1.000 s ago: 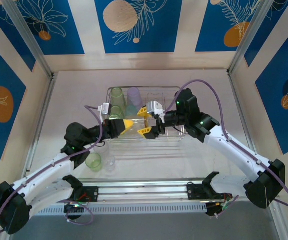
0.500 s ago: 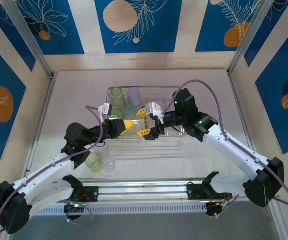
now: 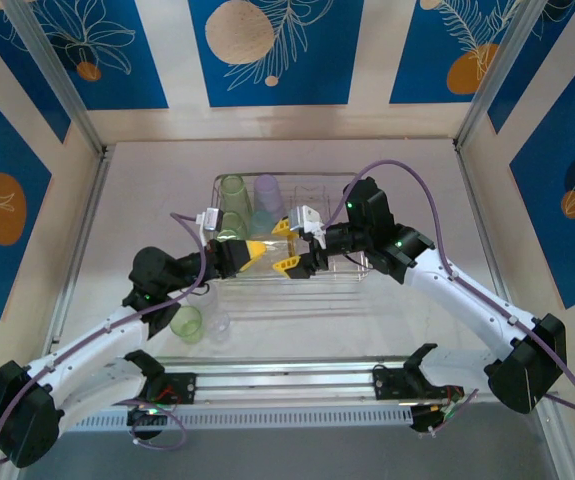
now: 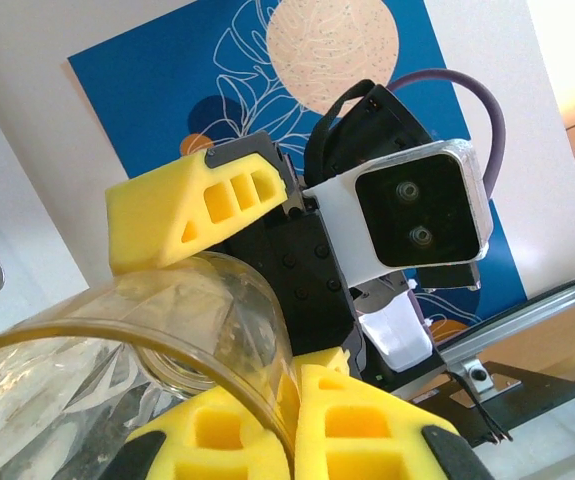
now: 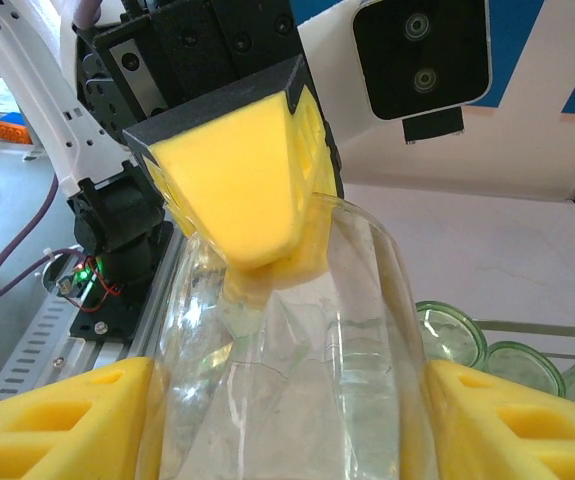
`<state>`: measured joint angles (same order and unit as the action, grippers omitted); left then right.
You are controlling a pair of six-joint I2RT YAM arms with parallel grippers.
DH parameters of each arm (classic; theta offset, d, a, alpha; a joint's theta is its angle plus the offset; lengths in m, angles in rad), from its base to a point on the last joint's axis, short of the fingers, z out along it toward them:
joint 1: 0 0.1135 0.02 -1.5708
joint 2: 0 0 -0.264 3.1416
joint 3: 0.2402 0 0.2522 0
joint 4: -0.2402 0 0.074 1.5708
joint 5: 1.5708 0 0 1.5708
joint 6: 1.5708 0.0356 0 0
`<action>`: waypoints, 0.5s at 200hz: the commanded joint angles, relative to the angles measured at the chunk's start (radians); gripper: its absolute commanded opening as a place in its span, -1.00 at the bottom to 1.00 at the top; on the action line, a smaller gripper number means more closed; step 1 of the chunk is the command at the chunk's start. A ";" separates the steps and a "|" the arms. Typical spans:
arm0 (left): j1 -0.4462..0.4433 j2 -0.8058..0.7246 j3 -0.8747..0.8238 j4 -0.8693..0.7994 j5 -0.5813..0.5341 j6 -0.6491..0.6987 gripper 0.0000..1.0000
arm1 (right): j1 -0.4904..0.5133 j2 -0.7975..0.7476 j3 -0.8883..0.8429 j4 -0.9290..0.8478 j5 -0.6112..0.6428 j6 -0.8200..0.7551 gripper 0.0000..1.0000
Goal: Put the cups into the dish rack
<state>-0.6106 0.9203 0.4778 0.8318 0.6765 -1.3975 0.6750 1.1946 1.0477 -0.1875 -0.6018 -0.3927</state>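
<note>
You're mid-handover: left gripper [image 3: 254, 251] is clenched on the rim of a clear plastic tumbler [image 5: 297, 370] over the near side of the silvery wire dish rack [image 3: 355, 180]. Right gripper [image 3: 295, 246] straddles it, can't tell if it's gripping. Next, I'd guess: right clamps, left releases.

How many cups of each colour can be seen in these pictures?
Green cups: 4
Teal cups: 1
Lilac cups: 1
Clear cups: 3
Total: 9 that can be made out; the arms may hide more.
</note>
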 commanded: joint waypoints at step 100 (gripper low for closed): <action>0.005 -0.001 0.007 0.129 -0.025 -0.019 -1.00 | -0.014 -0.038 -0.076 -0.011 -0.024 -0.038 0.45</action>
<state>-0.6106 0.9382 0.4664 0.8528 0.6765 -1.4132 0.6731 1.1809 1.0065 -0.1600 -0.5838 -0.4217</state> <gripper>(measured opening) 0.071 0.720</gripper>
